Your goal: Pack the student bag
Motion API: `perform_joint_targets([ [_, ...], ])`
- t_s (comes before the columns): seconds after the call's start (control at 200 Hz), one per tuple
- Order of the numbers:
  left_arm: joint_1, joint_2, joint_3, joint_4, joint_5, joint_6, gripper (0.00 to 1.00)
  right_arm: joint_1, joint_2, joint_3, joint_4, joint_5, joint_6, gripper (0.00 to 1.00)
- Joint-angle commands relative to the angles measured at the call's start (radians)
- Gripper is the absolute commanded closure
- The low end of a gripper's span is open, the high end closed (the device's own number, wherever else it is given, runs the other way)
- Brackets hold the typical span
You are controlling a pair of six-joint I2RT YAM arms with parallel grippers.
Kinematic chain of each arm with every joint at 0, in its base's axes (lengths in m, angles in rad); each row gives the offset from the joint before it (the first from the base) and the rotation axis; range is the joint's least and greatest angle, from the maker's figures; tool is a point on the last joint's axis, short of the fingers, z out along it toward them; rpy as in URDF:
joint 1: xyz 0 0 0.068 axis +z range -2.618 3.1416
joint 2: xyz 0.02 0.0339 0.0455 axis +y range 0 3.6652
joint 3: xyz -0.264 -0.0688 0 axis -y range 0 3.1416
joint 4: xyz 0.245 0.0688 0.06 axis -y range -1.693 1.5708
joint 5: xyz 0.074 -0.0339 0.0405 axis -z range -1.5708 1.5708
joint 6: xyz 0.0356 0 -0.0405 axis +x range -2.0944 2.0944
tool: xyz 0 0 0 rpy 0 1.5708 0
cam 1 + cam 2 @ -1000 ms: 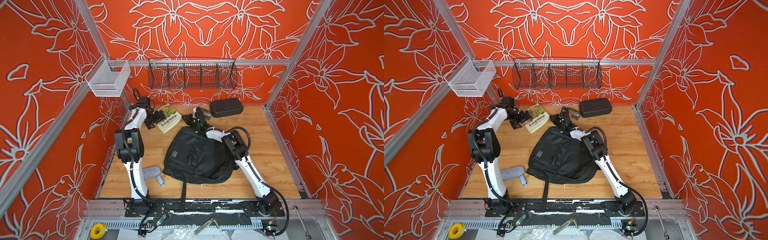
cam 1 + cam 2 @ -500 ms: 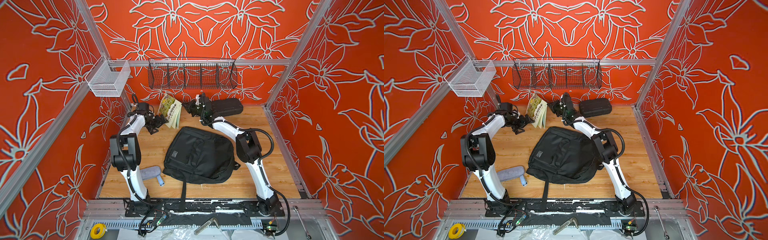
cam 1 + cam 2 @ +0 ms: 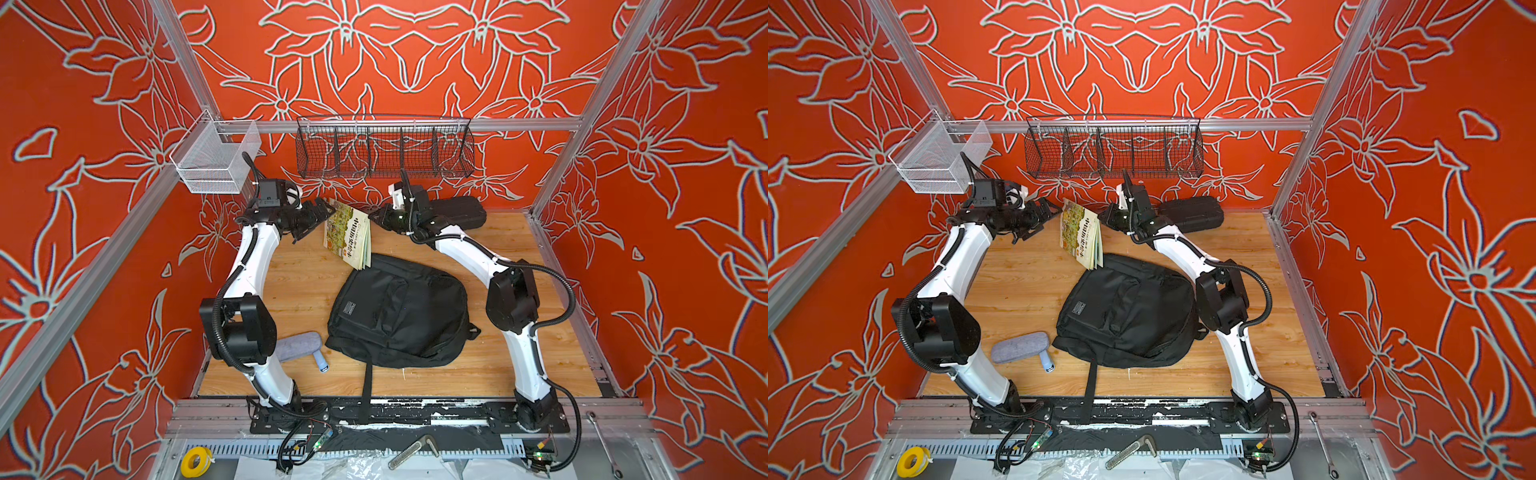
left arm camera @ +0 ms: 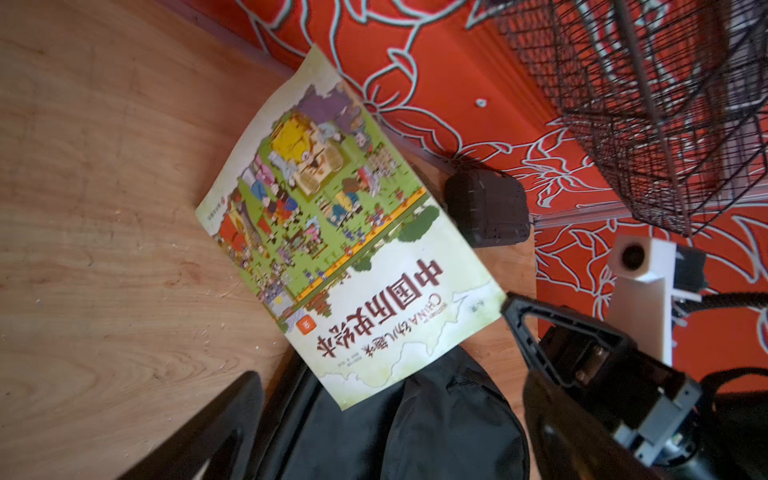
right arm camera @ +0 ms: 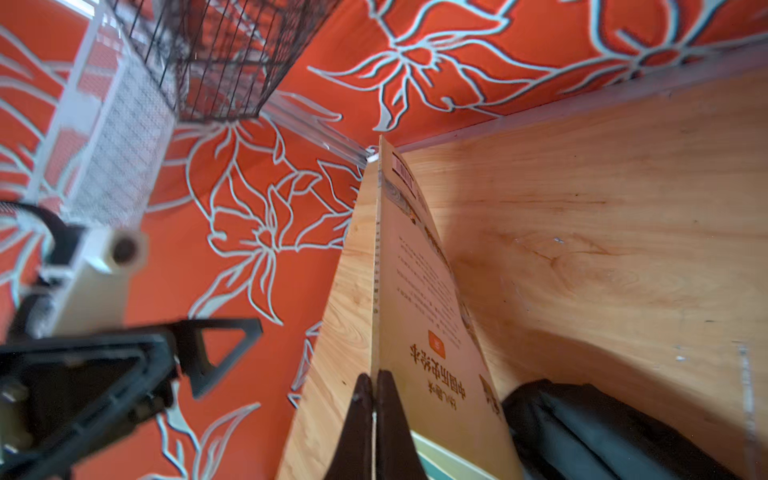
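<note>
Top views — student bag (image 3: pixel 399 316) flat — book (image 3: pixel 349 237) above

Both top views look steeply down from the 6 o'clock edge over the whole table (image 3: pixel 299 286). Both wrist cameras sit close, sharing the picture book (image 4: pixel 353 266).

Both arms have glossy white link shells joined by bulky matte black joint housings, and each stands on a black plate bolted to a scuffed black rail. Black ribbed cable hoses loop along the left arm (image 3: pixel 249 266) and the right arm (image 3: pixel 469 257), tied on with small clips. Each wrist carries a white block with a round dark hole and black, triangular open-frame fingers (image 4: pixel 536 328).
</note>
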Motion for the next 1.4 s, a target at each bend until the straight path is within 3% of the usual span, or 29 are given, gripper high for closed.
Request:
perform_joint_targets([
  [0.0, -0.023, 0.075, 0.119, -0.142, -0.008, -0.049, 0.01, 0.017, -0.092, -0.019, -0.048, -0.021, -0.171, 1.00],
  [0.18, -0.071, 0.286, 0.414, -0.343, -0.012, -0.071, 0.03, 0.045, -0.110, -0.033, -0.086, 0.009, -0.289, 1.00],
  [0.275, -0.096, 0.353, 0.495, -0.377, -0.013, -0.089, 0.04, 0.060, -0.114, -0.047, -0.086, 0.024, -0.326, 1.00],
  [0.525, -0.090, 0.388, 0.421, -0.365, 0.024, -0.186, 0.04, 0.101, -0.137, -0.112, -0.074, 0.084, -0.449, 1.00],
  [0.661, -0.088, 0.411, 0.418, -0.409, 0.020, -0.171, 0.09, 0.126, -0.151, -0.149, -0.040, 0.111, -0.514, 1.00],
  [0.761, -0.081, 0.421, 0.397, -0.419, 0.027, -0.157, 0.23, 0.158, -0.156, -0.152, -0.050, 0.151, -0.617, 1.00],
  [0.921, -0.076, 0.402, 0.360, -0.396, 0.068, -0.151, 0.80, 0.168, -0.171, -0.232, 0.044, 0.146, -0.636, 1.00],
  [0.996, -0.074, 0.397, 0.360, -0.411, 0.085, -0.139, 0.99, 0.168, -0.190, -0.300, 0.112, 0.146, -0.681, 0.68],
  [1.096, -0.070, 0.388, 0.358, -0.430, 0.120, -0.130, 1.00, 0.168, -0.221, -0.408, 0.192, 0.095, -0.835, 0.41],
  [1.286, -0.070, 0.361, 0.358, -0.459, 0.155, -0.124, 1.00, 0.167, -0.218, -0.474, 0.228, 0.149, -0.905, 0.19],
  [1.396, -0.071, 0.348, 0.359, -0.465, 0.181, -0.135, 1.00, 0.168, -0.201, -0.484, 0.280, 0.261, -0.875, 0.03],
])
